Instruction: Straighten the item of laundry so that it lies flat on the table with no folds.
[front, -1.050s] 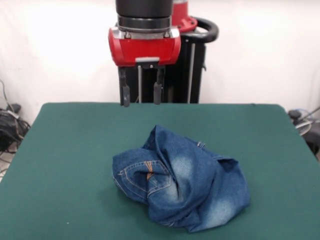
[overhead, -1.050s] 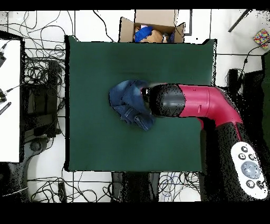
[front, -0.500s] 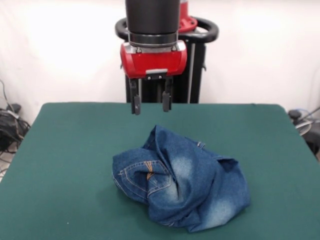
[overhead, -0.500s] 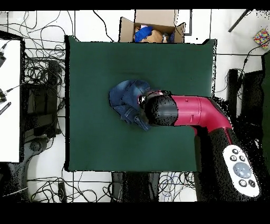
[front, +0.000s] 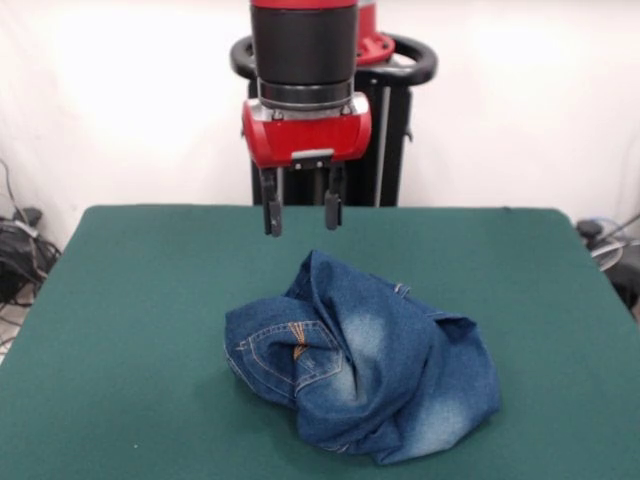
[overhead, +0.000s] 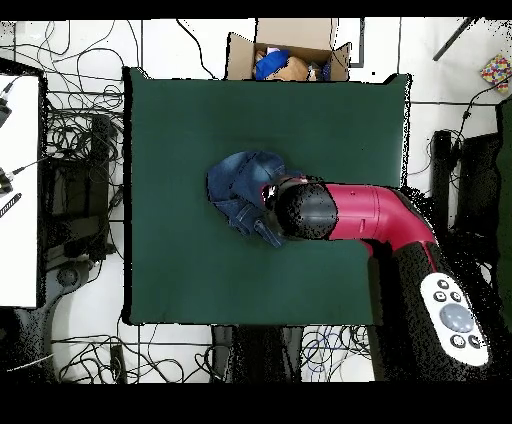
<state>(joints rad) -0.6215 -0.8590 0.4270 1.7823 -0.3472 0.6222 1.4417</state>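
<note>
Jeans bunched — hand above, fingers spread.

Overhead, the arm hides part of the jeans – gripper unseen

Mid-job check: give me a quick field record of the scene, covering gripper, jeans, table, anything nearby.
gripper: open, fingers pointing down, above the jeans, not touching them
jeans: crumpled in a heap near the table's middle, a pocket with tan stitching showing; not flat
arm: in the overhead view it covers one side of the heap
table: green cloth, much wider than the heap
nearby: open cardboard box past one table edge, cables on the floor
</note>
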